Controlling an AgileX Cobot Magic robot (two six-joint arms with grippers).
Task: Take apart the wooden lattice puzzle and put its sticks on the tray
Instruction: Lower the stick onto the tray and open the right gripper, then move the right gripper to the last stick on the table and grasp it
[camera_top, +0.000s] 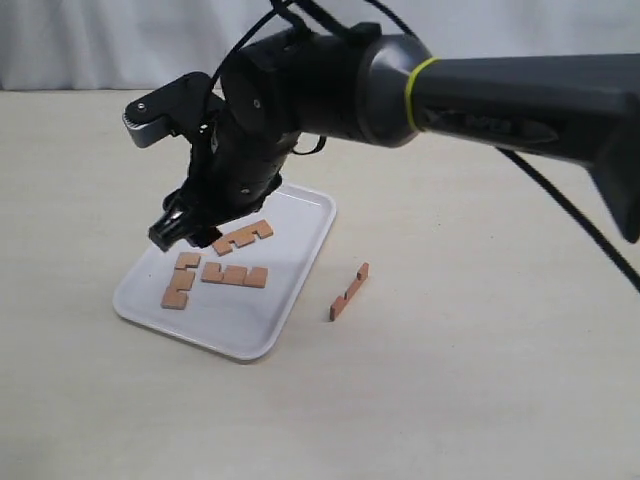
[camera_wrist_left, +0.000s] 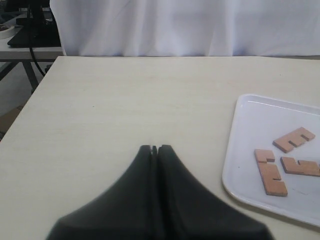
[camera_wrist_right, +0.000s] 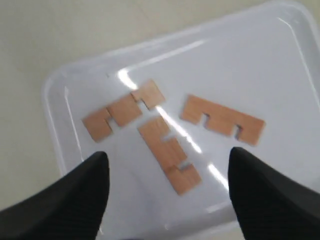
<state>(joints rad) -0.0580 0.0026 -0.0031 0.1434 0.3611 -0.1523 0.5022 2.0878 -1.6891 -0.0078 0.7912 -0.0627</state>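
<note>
No assembled lattice puzzle shows; only loose sticks are in view. Three notched reddish-brown sticks lie flat on the white tray (camera_top: 240, 325): one (camera_top: 243, 236) at the back, one (camera_top: 235, 274) in the middle, one (camera_top: 180, 282) at the left. A fourth stick (camera_top: 349, 291) stands on its edge on the table, right of the tray. My right gripper (camera_top: 190, 232) hovers open over the tray, empty; its wrist view shows the three sticks (camera_wrist_right: 124, 110), (camera_wrist_right: 169, 154), (camera_wrist_right: 222, 120) below its gripper (camera_wrist_right: 167, 152). My left gripper (camera_wrist_left: 154, 148) is shut on nothing above bare table, beside the tray (camera_wrist_left: 250, 130).
The right arm (camera_top: 420, 90) reaches across from the right, over the back of the tray. The cream table's far edge (camera_wrist_left: 150, 56) meets a white curtain. Another table leg and cables (camera_wrist_left: 30, 55) stand beyond the table's corner.
</note>
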